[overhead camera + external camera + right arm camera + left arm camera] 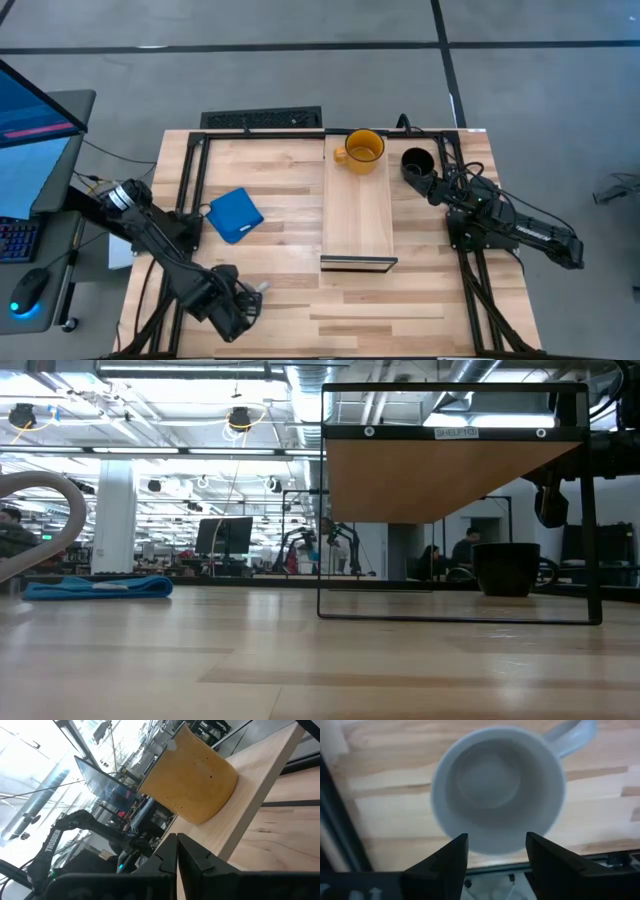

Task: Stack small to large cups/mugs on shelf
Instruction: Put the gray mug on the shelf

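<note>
The light grey mug (497, 785) stands upright on its base on the table near its near left corner, with its handle (567, 735) off to one side. My left gripper (497, 845), also seen from above (238, 305), hangs over it, open, with its fingers above the mug's rim. The yellow-orange mug (362, 150) stands on the far end of the shelf (357, 220) and shows in the right wrist view (192, 777). The black mug (418, 162) stands on the table to the right of the shelf. My right gripper (176, 851) is shut, just near of the black mug (506, 568).
A flat blue square object (235, 215) lies on the table left of the shelf. The shelf's dark frame (455, 618) stands mid-table, and dark rails (190, 180) run along the table's left and right sides. A keyboard (262, 119) sits beyond the far edge.
</note>
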